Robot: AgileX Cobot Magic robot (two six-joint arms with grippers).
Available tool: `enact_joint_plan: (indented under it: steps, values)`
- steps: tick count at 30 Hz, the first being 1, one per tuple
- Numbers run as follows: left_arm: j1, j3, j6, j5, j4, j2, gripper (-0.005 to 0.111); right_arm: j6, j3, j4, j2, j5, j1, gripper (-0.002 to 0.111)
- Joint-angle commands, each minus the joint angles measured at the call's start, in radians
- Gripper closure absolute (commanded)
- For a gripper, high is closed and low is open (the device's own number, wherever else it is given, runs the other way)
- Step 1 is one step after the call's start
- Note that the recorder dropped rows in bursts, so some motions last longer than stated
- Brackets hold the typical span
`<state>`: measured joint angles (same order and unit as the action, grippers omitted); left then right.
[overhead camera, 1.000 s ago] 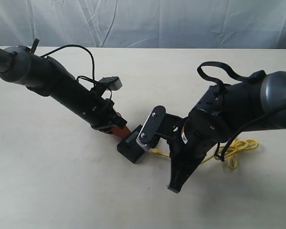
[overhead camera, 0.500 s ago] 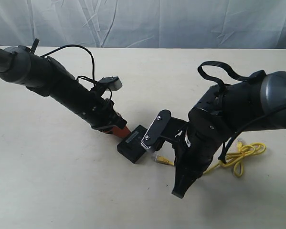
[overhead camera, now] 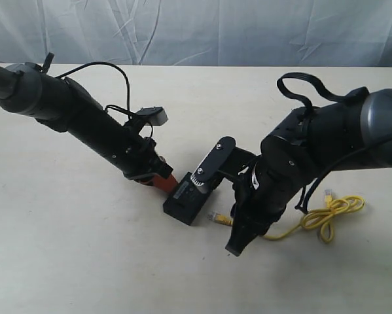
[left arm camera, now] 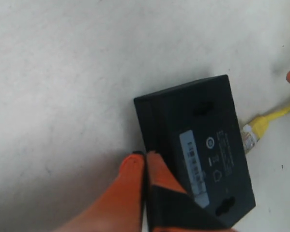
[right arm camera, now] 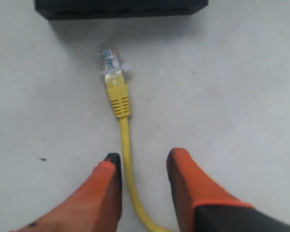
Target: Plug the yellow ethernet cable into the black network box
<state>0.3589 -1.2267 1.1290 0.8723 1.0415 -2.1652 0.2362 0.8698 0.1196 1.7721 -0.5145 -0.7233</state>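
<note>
**Yellow plug lying just outside the black box**

A pale table (overhead camera: pixel 84 261) is standing in front of a wrinkly light-blue cloth (overhead camera: pixel 202 33) hanging at the far side. The black network box (overhead camera: pixel 184 204) is lying flat near the middle of the table. The left gripper (left arm camera: pixel 145 157) is pushing against the box's left end with its orange fingers (left arm camera: pixel 132 169) pressed together, pinching nothing. The black part of the gripper is hiding one corner of the box.

The yellow ethernet cable (overhead camera: pixel 326 212) is lying to the right, with its knotted loop well apart from the box. Its clear plug (right arm camera: pixel 111 60) is pointing at the box and sitting just beside it, not in it. The right gripper (right arm camera: pixel 144 162) is hanging over the cable with its fingers partly open, and the cord is running between them. The big right arm is hiding this gripper and part of the cord in the exterior view.

The holes in the box's side are too dark to make out. The writing on its white label (left arm camera: pixel 193 162) is too blurry to read.
</note>
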Motion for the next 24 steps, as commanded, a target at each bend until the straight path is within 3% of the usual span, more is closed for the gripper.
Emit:
enact_joint_plan:
  steps: [1,4,15,17,20,24]
  values:
    - [0.001,0.001,-0.005,-0.001,-0.033,-0.008,0.107,0.033,0.002,-0.045,0.040,0.042,0.028,0.077]
    - [0.001,0.001,-0.005,-0.001,-0.033,-0.008,0.107,0.191,0.002,-0.193,0.043,0.048,0.028,0.077]
    - [0.001,0.001,-0.005,-0.001,-0.033,-0.008,0.107,0.218,0.002,-0.198,0.089,0.035,0.025,0.077]
    - [0.001,0.001,-0.005,-0.001,-0.033,-0.008,0.107,0.218,0.002,-0.198,0.097,0.035,0.025,0.085]
    - [0.001,0.001,-0.005,-0.001,-0.033,-0.008,0.107,0.218,0.002,-0.195,0.098,0.032,0.025,0.108]
    - [0.001,0.001,-0.005,-0.001,-0.033,-0.008,0.107,0.218,0.002,-0.184,0.098,0.032,0.025,0.108]
